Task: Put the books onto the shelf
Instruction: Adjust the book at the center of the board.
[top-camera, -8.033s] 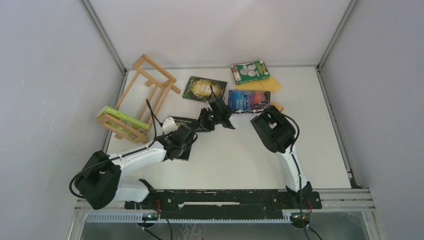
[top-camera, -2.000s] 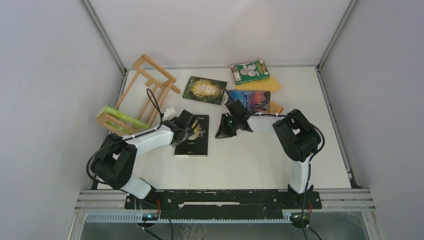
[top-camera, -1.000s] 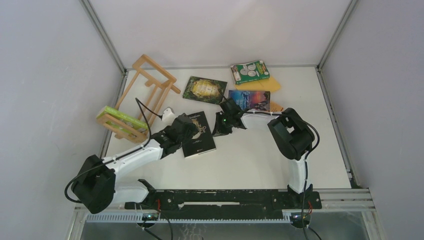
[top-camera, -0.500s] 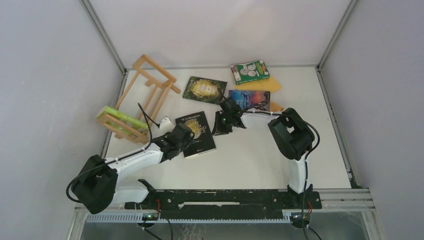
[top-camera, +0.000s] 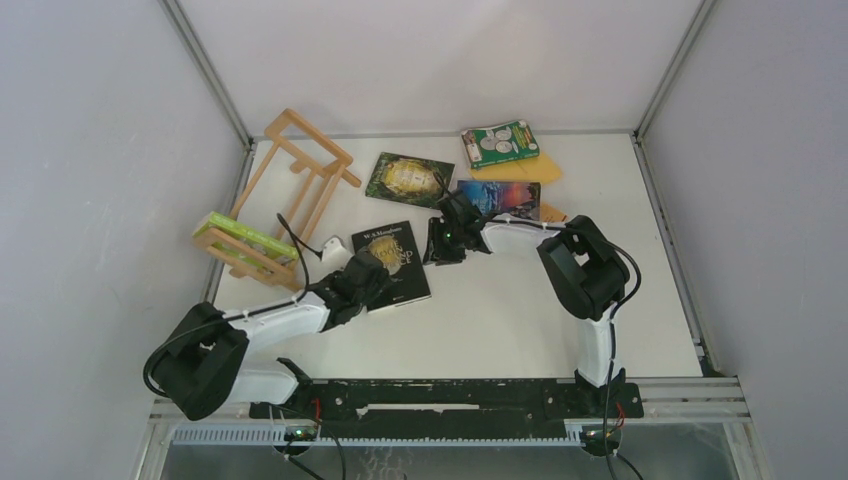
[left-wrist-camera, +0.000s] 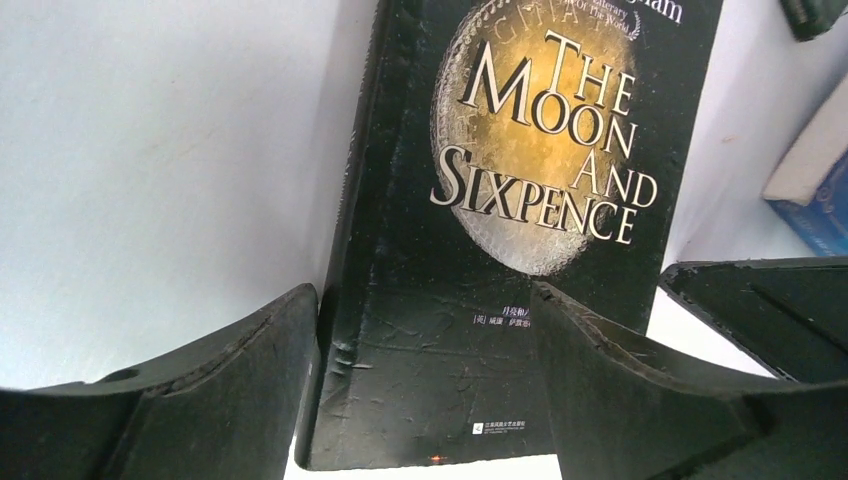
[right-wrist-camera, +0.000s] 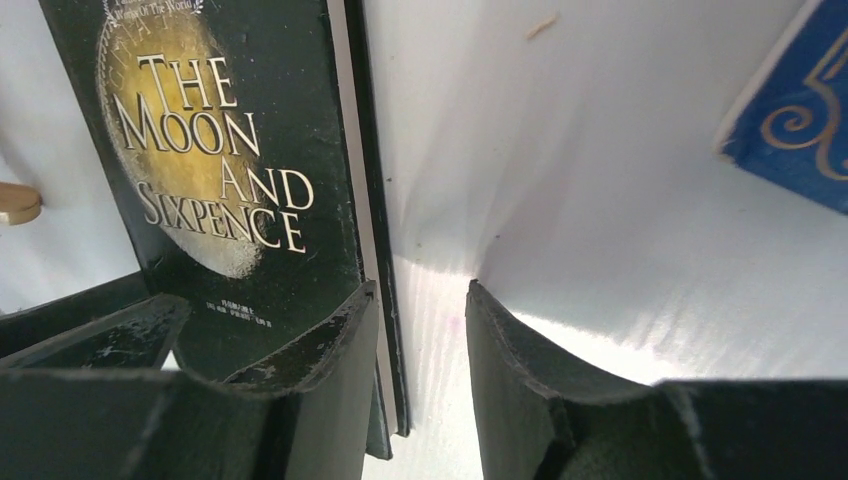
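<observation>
The black paperback (top-camera: 392, 262), "The Moon and Sixpence" in white over a gold moon, creased near its bottom, lies flat on the table (top-camera: 500, 320), left of its middle. My left gripper (left-wrist-camera: 420, 300) is spread over its bottom edge. My right gripper (right-wrist-camera: 420, 295) is parted astride its page edge.

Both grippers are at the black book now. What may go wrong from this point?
1. The left gripper and right gripper both stand open at The Moon and Sixpence; closing together, they might twist it or collide.
2. The book lies flat, so a finger may catch only the cover.
3. The blue book lies close to the right gripper and could be nudged.
</observation>
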